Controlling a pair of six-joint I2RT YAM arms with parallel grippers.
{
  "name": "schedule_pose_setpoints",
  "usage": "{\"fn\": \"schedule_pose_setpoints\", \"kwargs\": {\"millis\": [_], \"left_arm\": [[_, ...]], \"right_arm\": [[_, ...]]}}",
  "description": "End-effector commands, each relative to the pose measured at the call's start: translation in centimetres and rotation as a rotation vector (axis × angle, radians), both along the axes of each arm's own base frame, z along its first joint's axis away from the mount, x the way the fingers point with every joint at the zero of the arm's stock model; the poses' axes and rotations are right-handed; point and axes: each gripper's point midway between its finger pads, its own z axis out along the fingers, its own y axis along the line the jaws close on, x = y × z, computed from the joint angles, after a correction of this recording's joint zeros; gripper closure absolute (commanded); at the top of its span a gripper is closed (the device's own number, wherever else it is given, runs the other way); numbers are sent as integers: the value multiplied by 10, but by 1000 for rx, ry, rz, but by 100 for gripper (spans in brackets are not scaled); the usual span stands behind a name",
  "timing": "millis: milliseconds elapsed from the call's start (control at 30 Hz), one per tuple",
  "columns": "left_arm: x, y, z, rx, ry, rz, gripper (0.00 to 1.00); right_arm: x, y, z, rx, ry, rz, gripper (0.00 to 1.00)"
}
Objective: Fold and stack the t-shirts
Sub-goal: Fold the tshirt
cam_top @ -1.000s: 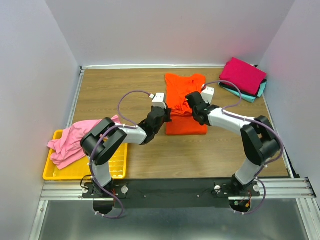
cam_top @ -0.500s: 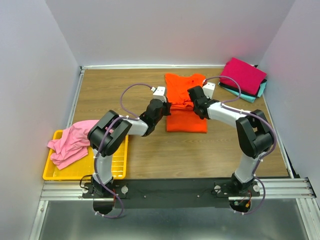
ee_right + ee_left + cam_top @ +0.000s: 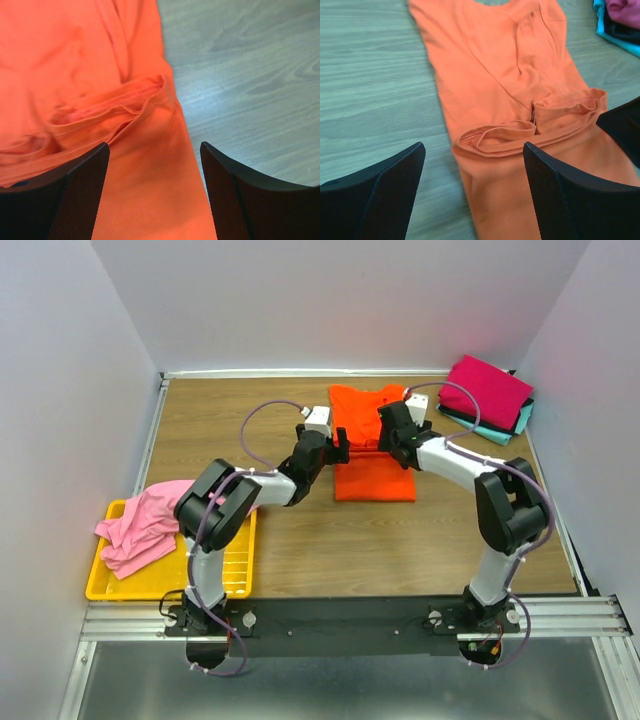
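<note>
Left gripper point(image 3: 340, 447): spread wide, grips nothing, hangs over the left edge of the orange t-shirt point(image 3: 373, 482), about halfway along its length. Right gripper point(image 3: 384, 438): likewise wide apart and empty, poised over the same shirt's right edge, facing the left one across the cloth. Cannot tell whether either pair of fingertips touches the fabric.

Orange t-shirt: lies flat on the wooden table point(image 3: 220, 420), collar at the far end, sides folded inward into a long narrow strip. Lower part doubled up, hem bunched and rumpled across the middle, right between the two grippers.

Right of the orange t-shirt and toward its collar end, well apart: stack of folded shirts, magenta t-shirt point(image 3: 487, 388) on top, dark t-shirt point(image 3: 462, 418) and teal t-shirt point(image 3: 524, 418) beneath.

Left of the orange t-shirt and nearer the arm bases, well apart: light pink t-shirt point(image 3: 145, 520), crumpled, draped over the far end of a yellow mesh tray point(image 3: 228, 575).
</note>
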Motion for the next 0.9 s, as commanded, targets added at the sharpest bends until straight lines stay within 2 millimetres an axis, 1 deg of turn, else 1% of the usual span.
{"fn": "schedule_pose_setpoints", "kwargs": {"millis": [0,33,67,133,167,200,233,300,333,367,467,500,533,567,600,700,867], "left_arm": [[-9,23,44,4,-80,89,13],[-17,19,45,4,-82,78,13],[-23,17,46,-1,-86,74,13],[-40,15,46,-26,-91,59,13],[-52,4,46,-39,-94,30,13],[-61,1,45,-62,-100,21,13],[-73,-11,45,-74,-101,-13,13],[-84,-24,45,-91,-101,-45,13],[-88,-32,45,-104,-102,-62,13],[-95,-41,45,-112,-102,-87,13],[-100,-56,42,-139,-100,-116,13],[-104,-62,39,-144,-95,-141,13],[-103,-65,36,-152,-94,-149,13],[-105,-69,34,-163,-87,-164,13],[-106,-71,30,-165,-85,-173,13],[-109,-81,17,-181,-81,-205,13],[-112,-85,-1,-185,-60,-226,13]], "right_arm": [[-1,9,45,74,-83,64,20],[-3,12,46,89,-80,81,19],[-6,22,43,122,-65,120,19],[-10,30,37,147,-44,161,19],[-12,37,34,170,-32,189,19],[-11,40,33,177,-29,203,19],[-9,45,27,184,-14,218,19],[-7,48,21,179,1,234,19],[-5,50,21,182,1,240,19],[-4,52,16,179,14,244,19],[1,56,12,179,22,262,19],[3,59,11,182,27,270,19],[3,61,7,185,37,277,19],[5,65,7,197,39,290,19],[6,66,0,197,54,292,18],[11,72,-12,197,75,302,18],[18,76,-26,192,99,302,18]]}}
